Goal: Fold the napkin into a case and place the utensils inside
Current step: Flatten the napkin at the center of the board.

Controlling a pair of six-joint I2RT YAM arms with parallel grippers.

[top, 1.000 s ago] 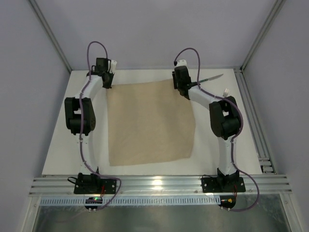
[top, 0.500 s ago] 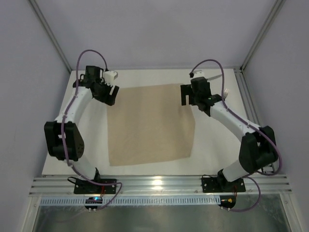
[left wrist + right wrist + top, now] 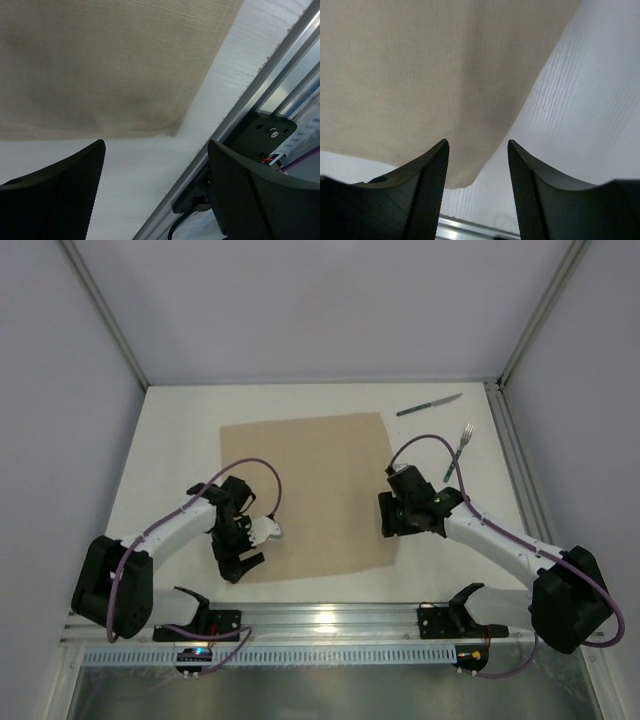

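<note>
woven beige napkin (image 3: 300, 490) flat, squarish, left gripper (image 3: 156, 145) spread empty, right gripper (image 3: 477, 142) parted empty

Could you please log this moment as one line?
napkin: flat, unfolded | left gripper: open by near-left corner | right gripper: open by near-right corner | knife, fork: far right, off napkin

A white table (image 3: 170, 440) carries a beige-tan napkin (image 3: 310, 490) spread flat in a single layer over its middle, the cloth's near edge lying close to the table's 6 o'clock edge. At about 1 o'clock from the napkin, near the far right corner, lies a knife (image 3: 428, 405) with its green handle toward the cloth and its blade pointing away to 2 o'clock. Just off the napkin's right side, at about 2 o'clock, lies a fork (image 3: 458, 452), tines toward 12 and green handle toward 6.
</note>
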